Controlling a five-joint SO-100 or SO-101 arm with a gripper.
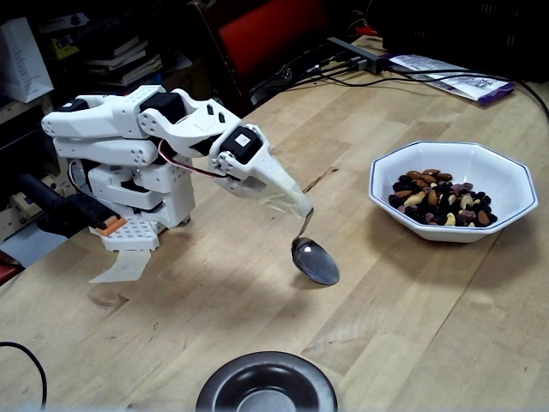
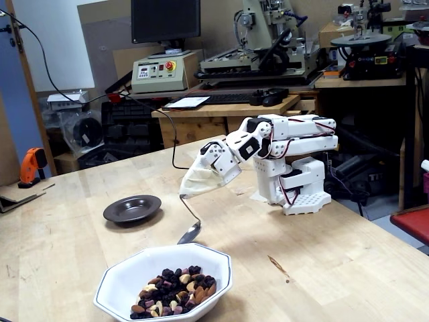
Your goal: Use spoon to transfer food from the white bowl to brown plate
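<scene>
So in one fixed view the gripper (image 1: pixel 302 210) was clamped down on the very top of the spoon (image 1: pixel 314 260) handle, jaws pretty much closed around that thin stem, with the spoon hanging down and its oval scoop hovering a bit above the table (image 1: pixel 412 318), empty as far as I could tell. The white bowl (image 1: pixel 506 184) sat off to the right in that view, well apart from the spoon, with the food (image 1: pixel 439 198) piled toward its lower left side, nuts plus dark dried fruit. The brown plate (image 1: pixel 225 386) was at the bottom edge, half cut off and looking empty. In the other fixed view the gripper (image 2: pixel 183 194) held the spoon (image 2: pixel 190 232) the same way, but here the scoop looked to be just behind the far rim of the white bowl (image 2: pixel 114 282), near it, though I couldn't tell if it was actually over the rim. The food (image 2: pixel 173 292) was heaped in the near half, and the brown plate (image 2: pixel 132 208) sat farther back to the left, apart from everything. My take on handling: the spoon's stiff, light and slick metal, so a pinch that high on a skinny handle could let it twist once it digs in. The nuts are hard, loose and rolly, so I'd expect some to slide off a shallow scoop. The bowl and plate look breakable too.
</scene>
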